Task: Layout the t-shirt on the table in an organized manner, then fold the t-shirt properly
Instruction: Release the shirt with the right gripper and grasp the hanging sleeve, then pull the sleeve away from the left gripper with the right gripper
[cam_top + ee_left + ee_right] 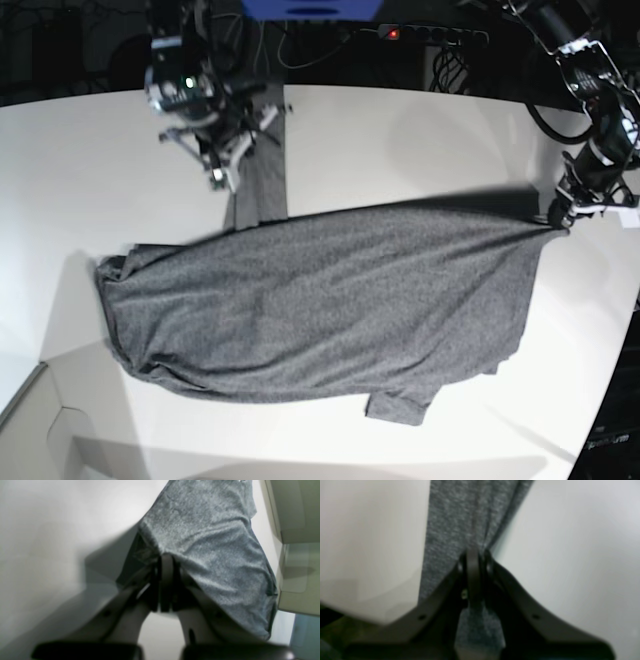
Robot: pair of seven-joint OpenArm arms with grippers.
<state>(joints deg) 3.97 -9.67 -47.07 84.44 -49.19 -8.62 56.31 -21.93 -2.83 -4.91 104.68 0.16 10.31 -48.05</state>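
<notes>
The dark heather-grey t-shirt (320,300) lies stretched across the white table (400,140), wrinkled, with a sleeve poking out at its near edge. A narrow strip of it runs toward the back left. My right gripper (228,180) is at that strip; the right wrist view shows the gripper (475,552) shut on a bunched fold of the t-shirt (460,517). My left gripper (556,217) pinches the shirt's far right corner, lifted and pulled taut. In the left wrist view this gripper (167,558) is shut on the t-shirt (212,542).
A pale open box (30,420) stands at the table's near left corner, also seen as the box (297,555) beyond the shirt. A power strip (400,33) and cables lie behind the table. The table's right edge is close to my left gripper.
</notes>
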